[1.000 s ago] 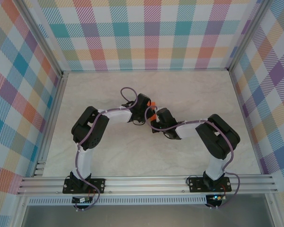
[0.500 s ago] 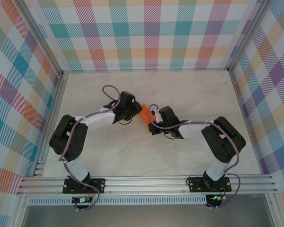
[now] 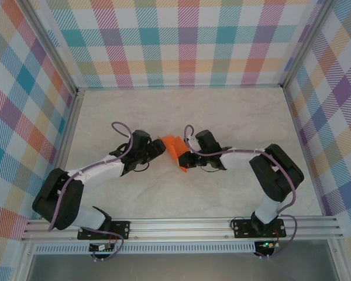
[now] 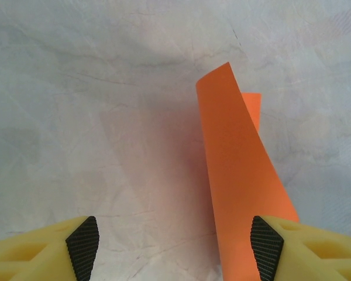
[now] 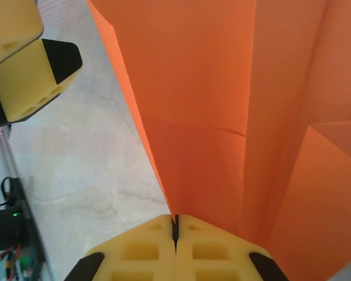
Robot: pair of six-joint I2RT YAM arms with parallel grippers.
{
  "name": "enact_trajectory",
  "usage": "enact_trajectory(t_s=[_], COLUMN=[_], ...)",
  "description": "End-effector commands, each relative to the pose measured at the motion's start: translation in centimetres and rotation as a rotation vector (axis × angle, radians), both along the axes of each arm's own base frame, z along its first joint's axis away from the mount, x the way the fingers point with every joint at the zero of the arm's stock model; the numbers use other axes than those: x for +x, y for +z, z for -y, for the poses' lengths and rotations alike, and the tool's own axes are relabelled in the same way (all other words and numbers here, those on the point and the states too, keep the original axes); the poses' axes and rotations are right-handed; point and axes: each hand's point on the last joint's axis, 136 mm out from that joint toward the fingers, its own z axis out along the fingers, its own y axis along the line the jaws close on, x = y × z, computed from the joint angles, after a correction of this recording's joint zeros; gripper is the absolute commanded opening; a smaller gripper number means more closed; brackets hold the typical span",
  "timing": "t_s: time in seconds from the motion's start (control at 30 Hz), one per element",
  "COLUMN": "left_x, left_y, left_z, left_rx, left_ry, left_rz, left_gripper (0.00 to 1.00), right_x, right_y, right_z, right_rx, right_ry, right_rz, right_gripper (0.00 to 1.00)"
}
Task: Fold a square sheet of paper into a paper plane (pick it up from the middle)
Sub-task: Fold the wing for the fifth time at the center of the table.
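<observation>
Right gripper: jaws closed, the two yellow fingers meeting on the lower edge of the orange sheet, which is pinched between them
Left gripper: jaws wide apart, holding nothing; one pad sits just beside the sheet's near edge, and we cannot tell whether it touches
Sheet: partly folded, with several creases and overlapping flaps; it curves upward from the right gripper's pinch, near the middle of the table, between the two wrists
Arms: both reach inward toward the centre, the left stretched low, the right bent at the elbow
Step in hand: we judge this a mid-fold regrip, with the right gripper securing the work and the left free
Next move: we expect the left gripper to close on a free flap, aligned to the crease, while the right holds firm
</observation>
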Motion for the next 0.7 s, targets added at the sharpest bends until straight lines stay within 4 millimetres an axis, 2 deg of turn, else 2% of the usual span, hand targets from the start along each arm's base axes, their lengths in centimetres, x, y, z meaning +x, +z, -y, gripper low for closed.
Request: enact_trajectory(t_s=[0.0, 0.23, 0.43, 0.53, 0.67], left_x=[0.1, -1.0, -1.9, -2.0, -2.1], left_y=[1.9, 6.7, 8.0, 8.1, 7.5], left_z=[-0.7, -2.6, -4.0, -4.2, -4.4], left_rx=[-0.005, 0.009, 0.043, 0.049, 0.052], left_ry=[0.0, 0.016, 0.037, 0.045, 0.053], left_rz=[0.098, 0.238, 0.253, 0.244, 0.232], left_gripper=[0.74, 0.83, 0.85, 0.85, 0.85], right_x=[0.3, 1.9, 2.8, 2.9, 2.8], right_y=[2.1, 6.0, 9.3, 8.9, 5.8], right_z=[-0.8, -0.2, -1.1, -1.8, -2.1], right_rx=[0.053, 0.026, 0.087, 0.102, 0.063], right_ry=[0.0, -0.054, -0.05, -0.032, -0.002], right_rz=[-0.016, 0.092, 0.141, 0.122, 0.09], right_gripper=[0.04, 0.04, 0.04, 0.05, 0.05])
